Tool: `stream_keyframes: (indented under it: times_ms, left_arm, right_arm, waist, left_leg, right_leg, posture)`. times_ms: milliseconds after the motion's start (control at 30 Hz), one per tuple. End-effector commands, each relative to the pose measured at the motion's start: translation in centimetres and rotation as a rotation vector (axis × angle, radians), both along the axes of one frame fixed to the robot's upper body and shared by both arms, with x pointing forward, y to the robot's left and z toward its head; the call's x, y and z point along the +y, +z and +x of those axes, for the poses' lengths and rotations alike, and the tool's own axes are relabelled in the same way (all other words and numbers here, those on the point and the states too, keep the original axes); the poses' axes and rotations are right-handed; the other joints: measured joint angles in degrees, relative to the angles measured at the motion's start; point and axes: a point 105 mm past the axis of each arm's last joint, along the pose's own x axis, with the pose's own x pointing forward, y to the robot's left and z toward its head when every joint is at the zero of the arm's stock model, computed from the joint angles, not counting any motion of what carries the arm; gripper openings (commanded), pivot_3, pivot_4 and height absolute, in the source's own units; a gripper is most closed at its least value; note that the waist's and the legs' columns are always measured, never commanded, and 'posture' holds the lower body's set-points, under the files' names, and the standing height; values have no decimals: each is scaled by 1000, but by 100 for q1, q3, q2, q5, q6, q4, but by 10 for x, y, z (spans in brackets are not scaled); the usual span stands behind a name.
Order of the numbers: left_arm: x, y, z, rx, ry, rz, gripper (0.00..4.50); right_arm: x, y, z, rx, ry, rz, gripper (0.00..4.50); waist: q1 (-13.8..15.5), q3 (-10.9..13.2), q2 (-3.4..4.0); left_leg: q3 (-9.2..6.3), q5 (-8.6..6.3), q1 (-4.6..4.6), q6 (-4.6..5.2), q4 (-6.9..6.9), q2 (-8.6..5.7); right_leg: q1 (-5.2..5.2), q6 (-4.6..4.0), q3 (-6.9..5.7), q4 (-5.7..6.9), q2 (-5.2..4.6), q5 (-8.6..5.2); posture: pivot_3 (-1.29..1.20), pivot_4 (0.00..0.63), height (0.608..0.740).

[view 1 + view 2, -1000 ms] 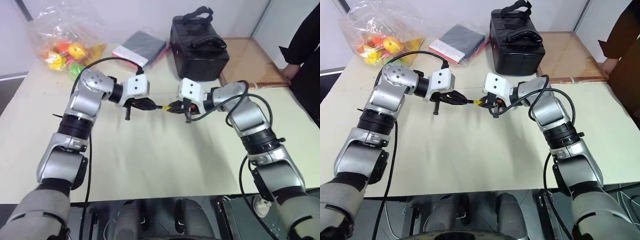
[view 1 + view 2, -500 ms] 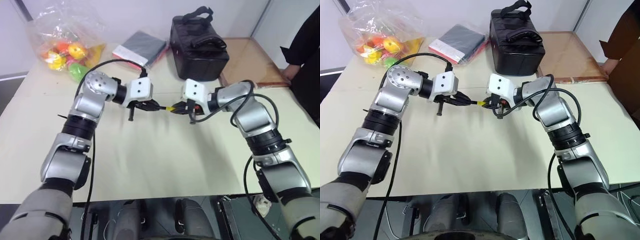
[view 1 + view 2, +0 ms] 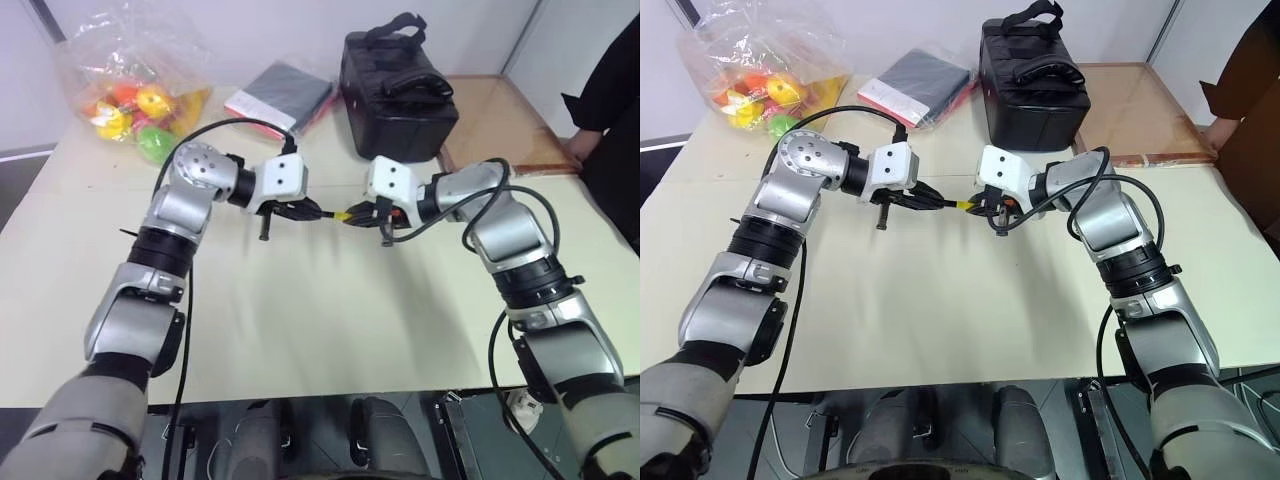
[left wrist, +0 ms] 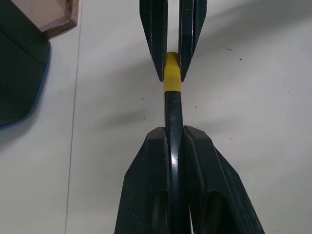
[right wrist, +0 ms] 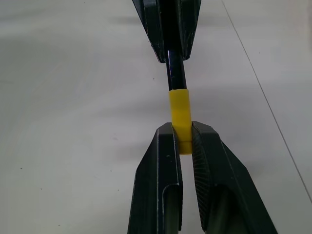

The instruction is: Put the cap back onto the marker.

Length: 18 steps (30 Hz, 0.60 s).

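The marker (image 4: 173,117) is a thin black stick, and it hangs in the air above the pale table (image 3: 300,320), between the two robot arms. It lies almost flat, pointing from one arm to the other. The left gripper (image 4: 173,139) pinches the black part of the marker tight between its two black fingers (image 4: 151,161).

The cap (image 5: 179,119) is a tiny bright yellow tube. It sits right at the end of the marker, and the black stick goes straight into it, so the two are touching in one line. The right gripper (image 5: 179,134) pinches the far end of the cap between its own two fingers (image 5: 163,161). Part of the yellow cap sticks out past those fingers toward the marker.

From the head views the two grippers face each other tip to tip, very near, with just the little bit of yellow (image 3: 343,214) and black between them. Both are up off the table, not resting on it.

Behind the arms, at the back of the table, stands a black bag (image 3: 397,85) with a handle on top. Beside it lies a dark flat packet (image 3: 280,92) in clear wrap. In the far corner is a clear plastic bag of colourful toys (image 3: 130,85). A flat wooden board (image 3: 500,125) lies on the other side of the black bag. A person in dark clothes (image 3: 612,110) stands at the edge, with a hand by the board.
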Motion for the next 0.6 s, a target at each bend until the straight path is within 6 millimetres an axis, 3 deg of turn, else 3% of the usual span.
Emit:
stream_keyframes:
  times_ms: [33,200,433,600]
  left_arm:
    - [-23,22,-6,-67,-82,-54,0]
    - [-20,23,-3,-67,-65,-53,0]
    - [-4,24,5,-64,19,-65,0]
    - [29,19,4,-37,102,-59,0]
  right_arm:
    - [16,25,-7,-60,85,56,27]
    - [14,23,-8,-38,85,48,27]
    - [-9,22,-5,-38,23,-15,3334]
    - [-52,48,6,-88,-158,78,3334]
  waist:
    - [0,0,0]
    - [0,0,0]
    - [-3,0,0]
    - [-10,0,1]
  left_leg:
    - [0,0,0,0,0,0]
    - [-1,0,0,0,0,0]
    - [-2,0,0,1,1,0]
    - [-9,0,-1,0,-1,1]
  right_leg:
    - [0,0,0,0,0,0]
    - [0,0,0,0,0,0]
    - [0,0,0,0,0,0]
    - [-3,0,1,0,0,0]
  posture:
    - [0,150,740]
    - [0,150,740]
    - [0,150,740]
    - [0,150,740]
